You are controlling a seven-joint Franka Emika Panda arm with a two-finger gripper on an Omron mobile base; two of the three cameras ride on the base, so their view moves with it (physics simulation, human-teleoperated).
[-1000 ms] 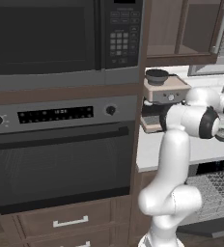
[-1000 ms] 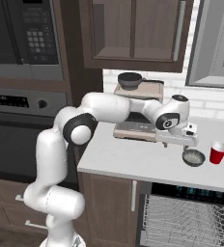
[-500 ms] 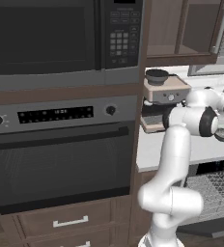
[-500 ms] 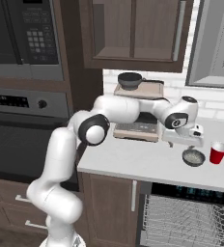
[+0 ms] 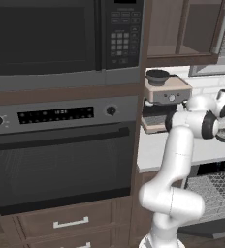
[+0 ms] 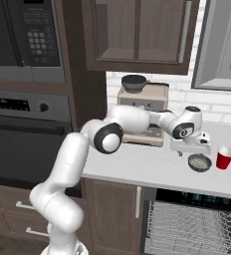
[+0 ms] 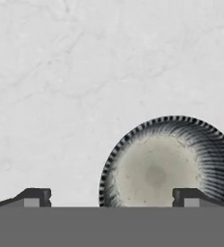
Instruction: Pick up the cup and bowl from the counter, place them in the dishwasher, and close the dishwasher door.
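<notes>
**Now: claw wide open over the bowl on the counter**

We see the claw point(image 7: 111, 198) spread wide in the hand view, its two dark fingertips point(image 7: 34, 197) far apart at the bottom of that view, holding nothing. One tip sits over bare counter point(image 7: 85, 72), the other over the bowl point(image 7: 167, 164); whether it touches the bowl we cannot tell. The bowl is pale grey inside with a dark ribbed rim, upright on the counter, empty.

From the right base view we put the claw point(image 6: 189, 148) just above the bowl point(image 6: 199, 162), with the red cup point(image 6: 225, 158) upright just beside the bowl, on the side away from the arm. A sliver of dark red shows at the hand view's edge next to the bowl. Below the counter edge the dishwasher point(image 6: 192, 224) stands open, its grey wire rack point(image 6: 187, 231) showing. The coffee machine point(image 6: 142, 112) sits behind the arm by the wall.

Writing: microwave point(image 5: 61, 38) keypad and oven point(image 5: 61, 155) display carry marks, too small to read. No brands legible.
</notes>
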